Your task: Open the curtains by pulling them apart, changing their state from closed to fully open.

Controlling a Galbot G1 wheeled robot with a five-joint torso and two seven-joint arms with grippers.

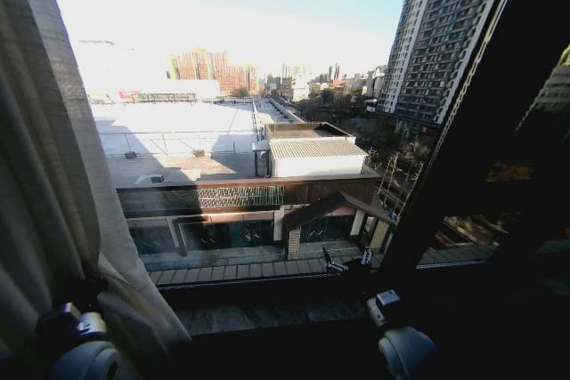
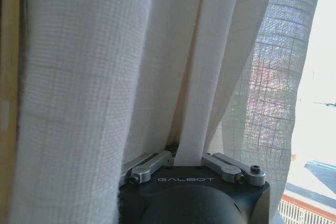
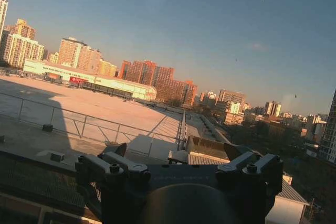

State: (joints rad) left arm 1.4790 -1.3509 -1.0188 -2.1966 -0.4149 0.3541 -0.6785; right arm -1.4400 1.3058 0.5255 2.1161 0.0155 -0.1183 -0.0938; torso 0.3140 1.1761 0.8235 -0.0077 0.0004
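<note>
curtains (image 1: 53, 184) bunched left, left gripper (image 2: 188, 157) clamped on fold, right gripper (image 3: 178, 153) fingers apart

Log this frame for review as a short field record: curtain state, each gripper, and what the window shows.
curtain: the sheer white curtain is bunched at the window's left side; the glass in the middle is uncovered
left gripper: the left gripper is low on the left, shut on a pleat of the curtain
right gripper: the right gripper is low on the right, open, facing the glass, holding nothing
window frame: a dark frame bar slants up on the right
outside: rooftops and tall buildings under clear sky
</note>
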